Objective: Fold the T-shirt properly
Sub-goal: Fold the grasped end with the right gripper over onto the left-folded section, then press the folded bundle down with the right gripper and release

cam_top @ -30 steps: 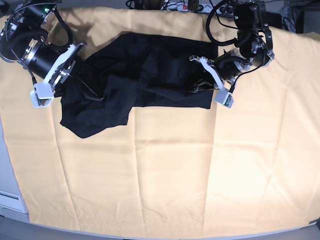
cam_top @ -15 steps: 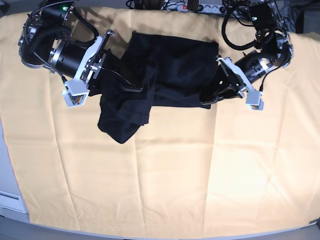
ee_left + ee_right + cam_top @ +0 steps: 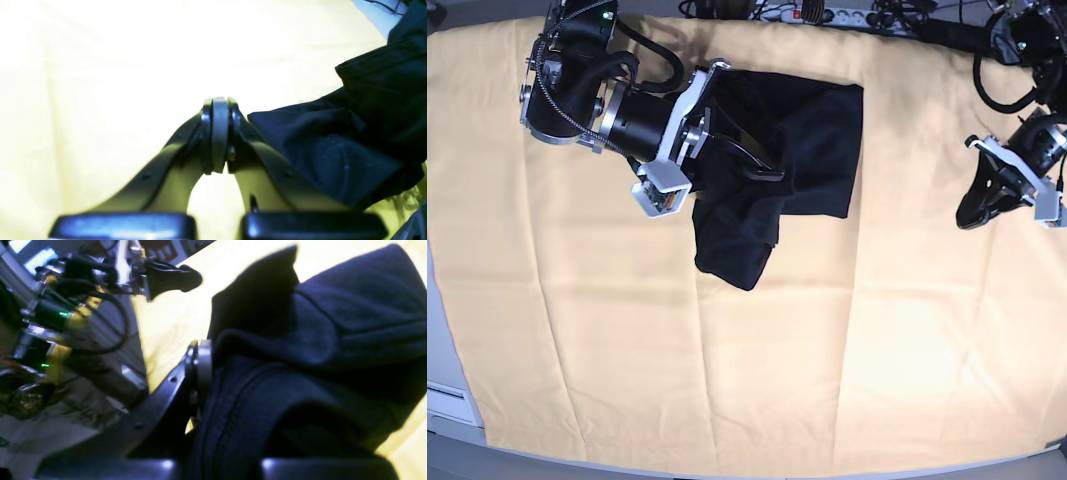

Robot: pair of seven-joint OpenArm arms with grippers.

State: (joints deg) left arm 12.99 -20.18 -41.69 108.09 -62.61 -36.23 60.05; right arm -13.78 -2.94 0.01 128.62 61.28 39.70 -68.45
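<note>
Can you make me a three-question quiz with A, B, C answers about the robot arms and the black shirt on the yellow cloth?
1. Where is the T-shirt?
A. far edge of the yellow cloth
B. near edge
C. on the floor

2. What colour is the T-shirt?
A. red
B. black
C. white

3. What is the right gripper doing?
A. hanging open
B. pinching the T-shirt
C. gripping a cable

Answers: 1 A, it lies by the top border. 2 B, plainly dark. 3 B, fabric fills its jaws in the right wrist view; the left gripper is shut on nothing.

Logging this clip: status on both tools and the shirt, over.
Right tool shut on the black T-shirt, side folded across the middle. Left tool shut, empty, over the yellow cloth. Nothing in the way.
</note>
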